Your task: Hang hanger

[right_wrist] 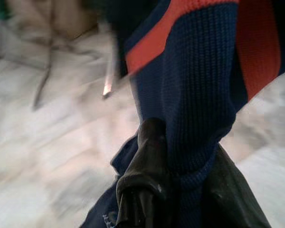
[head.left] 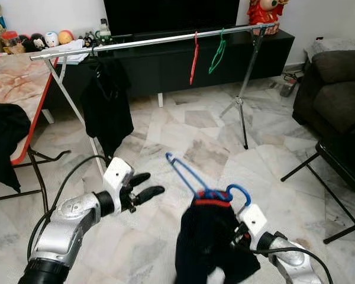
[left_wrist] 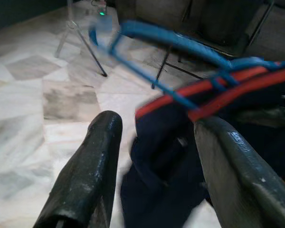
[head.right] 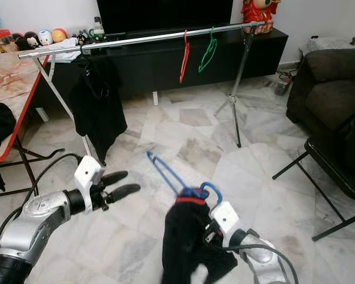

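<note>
A blue hanger [head.left: 186,171] carries a navy garment [head.left: 204,242] with a red collar band, low in front of me. My right gripper [right_wrist: 180,161] is shut on the garment's knit fabric just under the collar, with the hanger's shoulder pointing up and to the left. My left gripper [head.left: 154,183] stands open to the left of the garment, apart from it, with nothing between its fingers [left_wrist: 92,161]. Farther off, a silver clothes rail [head.left: 154,41] holds a black garment [head.left: 106,106], a red hanger [head.left: 193,59] and a green hanger [head.left: 217,56].
The rail's tripod leg [head.left: 242,112] stands on the marble floor ahead. At the left is a red-edged table [head.left: 18,89] with black cloth [head.left: 3,142] draped over it. A dark sofa [head.left: 337,89] and a black folding chair [head.left: 337,171] are at the right, and a black TV console [head.left: 165,68] stands behind the rail.
</note>
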Controlling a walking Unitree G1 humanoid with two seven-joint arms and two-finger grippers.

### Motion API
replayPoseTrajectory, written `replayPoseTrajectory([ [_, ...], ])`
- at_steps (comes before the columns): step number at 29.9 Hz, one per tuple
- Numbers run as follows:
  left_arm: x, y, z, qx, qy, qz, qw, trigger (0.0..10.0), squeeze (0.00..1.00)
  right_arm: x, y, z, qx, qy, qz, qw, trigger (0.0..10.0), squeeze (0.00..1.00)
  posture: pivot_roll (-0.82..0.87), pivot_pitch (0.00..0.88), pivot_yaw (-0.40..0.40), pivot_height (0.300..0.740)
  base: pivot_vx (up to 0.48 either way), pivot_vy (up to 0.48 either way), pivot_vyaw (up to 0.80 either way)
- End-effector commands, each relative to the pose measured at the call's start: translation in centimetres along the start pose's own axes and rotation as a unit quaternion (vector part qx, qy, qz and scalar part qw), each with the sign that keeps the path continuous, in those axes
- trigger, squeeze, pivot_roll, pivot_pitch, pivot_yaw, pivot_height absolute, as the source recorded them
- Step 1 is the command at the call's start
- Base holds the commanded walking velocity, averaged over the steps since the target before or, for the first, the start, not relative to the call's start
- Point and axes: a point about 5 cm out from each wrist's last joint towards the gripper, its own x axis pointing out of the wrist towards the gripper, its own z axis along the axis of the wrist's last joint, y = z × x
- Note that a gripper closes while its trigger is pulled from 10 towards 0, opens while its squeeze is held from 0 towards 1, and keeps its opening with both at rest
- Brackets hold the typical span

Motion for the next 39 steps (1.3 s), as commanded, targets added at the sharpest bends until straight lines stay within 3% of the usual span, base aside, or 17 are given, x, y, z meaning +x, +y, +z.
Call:
replayPoseTrajectory([
  [1, 0.1, -0.3, 0.0, -0.004, 0.005, -0.004, 1.0, 10.0, 0.0, 0.4, 0.1, 0.8, 0.071, -0.053, -0.036, 0.995, 0.0, 0.0, 0.02, 0.112, 0.067, 0.74, 0.0, 0.0, 0.0],
  [2, 0.3, -0.4, 0.0, -0.003, 0.004, -0.007, 1.0, 10.0, 0.0, 0.6, 0.2, 1.4, 0.141, -0.1, -0.055, 0.983, 0.0, 0.0, 0.02, 0.113, 0.068, 0.74, 0.0, 0.0, 0.0],
  [6, 0.5, -0.8, 0.3, -0.009, -0.002, -0.013, 1.0, 10.0, 0.0, 0.7, -0.2, 2.1, 0.2, -0.149, -0.092, 0.964, 0.0, 0.0, 0.03, 0.112, 0.07, 0.74, 0.0, 0.0, 0.0],
  [8, 0.5, -0.9, 0.1, -0.012, 0.0, -0.015, 1.0, 10.0, 0.0, 0.9, -1.1, 2.8, 0.264, -0.183, -0.115, 0.94, 0.0, 0.0, 0.03, 0.113, 0.07, 0.74, 0.0, 0.0, 0.0],
  [13, 0.6, -1.1, -0.8, -0.014, 0.015, -0.006, 1.0, 10.0, 0.0, 1.1, -2.2, 3.1, 0.287, -0.182, -0.131, 0.932, 0.0, 0.0, 0.02, 0.112, 0.065, 0.74, 0.0, 0.0, 0.0],
  [18, 0.9, -1.3, -1.3, -0.023, 0.018, 0.008, 1.0, 10.0, 0.0, 1.0, -2.7, 3.2, 0.327, -0.208, -0.139, 0.911, 0.0, 0.0, 0.02, 0.113, 0.063, 0.74, 0.0, 0.0, 0.0],
  [20, 1.0, -1.2, -1.5, -0.023, 0.021, 0.018, 0.999, 10.0, 0.0, 0.8, -3.3, 3.3, 0.367, -0.234, -0.161, 0.886, 0.0, 0.0, 0.03, 0.114, 0.063, 0.74, 0.0, 0.0, 0.0],
  [21, 1.1, -1.1, -1.6, -0.019, 0.027, 0.025, 0.999, 10.0, 0.0, 0.3, -4.2, 3.5, 0.418, -0.28, -0.183, 0.845, 0.0, 0.0, 0.03, 0.114, 0.062, 0.74, 0.0, 0.0, 0.0],
  [22, 1.1, -1.1, -1.6, -0.019, 0.027, 0.025, 0.999, 10.0, 0.0, 0.3, -4.2, 3.5, 0.418, -0.28, -0.183, 0.845, 0.0, 0.0, 0.03, 0.114, 0.062, 0.74, 0.0, 0.0, 0.0],
  [24, 1.2, -1.1, -1.5, -0.016, 0.029, 0.025, 0.999, 10.0, 0.0, 0.1, -4.6, 3.8, 0.441, -0.311, -0.184, 0.822, 0.0, 0.0, 0.03, 0.115, 0.065, 0.74, 0.0, 0.0, 0.0],
  [25, 1.3, -1.1, -1.5, -0.016, 0.028, 0.025, 0.999, 10.0, 0.0, 0.0, -4.6, 3.9, 0.44, -0.317, -0.178, 0.821, 0.0, 0.0, 0.03, 0.113, 0.066, 0.74, 0.0, 0.0, 0.0],
  [26, 1.3, -1.1, -1.5, -0.015, 0.028, 0.027, 0.999, 10.0, 0.0, 0.2, -4.4, 4.0, 0.423, -0.308, -0.167, 0.836, 0.0, 0.0, 0.03, 0.113, 0.066, 0.74, 0.0, 0.0, 0.0],
  [27, 1.3, -0.9, -1.4, -0.011, 0.028, 0.032, 0.999, 10.0, 0.0, 1.0, -2.9, 3.9, 0.327, -0.24, -0.122, 0.906, 0.0, 0.0, 0.03, 0.114, 0.067, 0.74, 0.0, 0.0, 0.0],
  [30, 1.4, -0.8, -1.3, -0.008, 0.027, 0.035, 0.999, 10.0, 0.0, 1.6, -0.7, 3.4, 0.236, -0.175, -0.044, 0.955, 0.0, 0.0, 0.03, 0.114, 0.066, 0.74, 0.0, 0.0, 0.0],
  [33, 1.3, -0.7, -1.2, -0.002, 0.027, 0.038, 0.999, 10.0, 0.0, 1.5, 0.4, 2.6, 0.192, -0.136, 0.021, 0.972, 0.0, 0.0, 0.03, 0.114, 0.063, 0.74, 0.0, 0.0, 0.0],
  [36, 1.1, -0.6, -1.1, 0.0, 0.027, 0.04, 0.999, 10.0, 0.0, 1.3, 0.4, 2.2, 0.165, -0.109, 0.05, 0.979, 0.0, 0.0, 0.03, 0.113, 0.062, 0.74, 0.0, 0.0, 0.0],
  [39, 0.9, -0.6, -1.1, 0.007, 0.033, 0.033, 0.999, 10.0, 0.0, 0.9, 1.1, 1.3, 0.104, -0.057, 0.114, 0.986, 0.0, 0.0, 0.03, 0.112, 0.062, 0.74, 0.0, 0.0, 0.0],
])
